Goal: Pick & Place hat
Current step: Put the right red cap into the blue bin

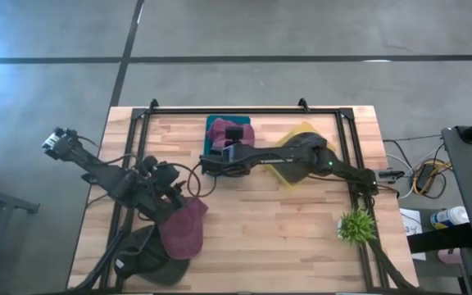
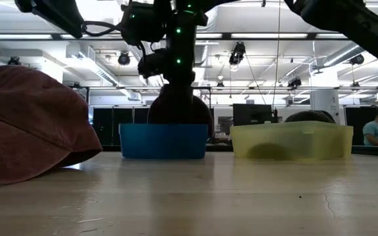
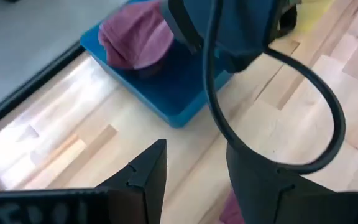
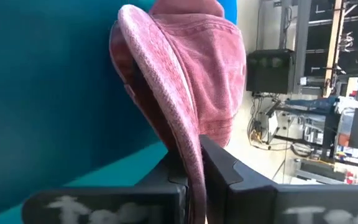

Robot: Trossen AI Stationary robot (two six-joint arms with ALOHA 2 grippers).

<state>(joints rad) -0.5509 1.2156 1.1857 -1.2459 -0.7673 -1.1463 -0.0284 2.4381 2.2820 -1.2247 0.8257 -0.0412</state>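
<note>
Nearest on the worktop (image 1: pixel 269 221), a maroon cap (image 1: pixel 183 229) lies beside a dark cap (image 1: pixel 147 260), with the left pincer (image 3: pixel 191 180) released just above. Farther back, the right pincer (image 4: pixel 194 180) is clenched on the brim of a pink hat (image 4: pixel 191 68) over the blue bin (image 1: pixel 216 124), beside a yellow bin (image 2: pixel 291 141).

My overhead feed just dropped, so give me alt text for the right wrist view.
The right gripper is shut on the brim of a pink hat, which hangs against the inside of a blue bin. Beyond the bin's edge, workshop racks and equipment show in the background.
</note>
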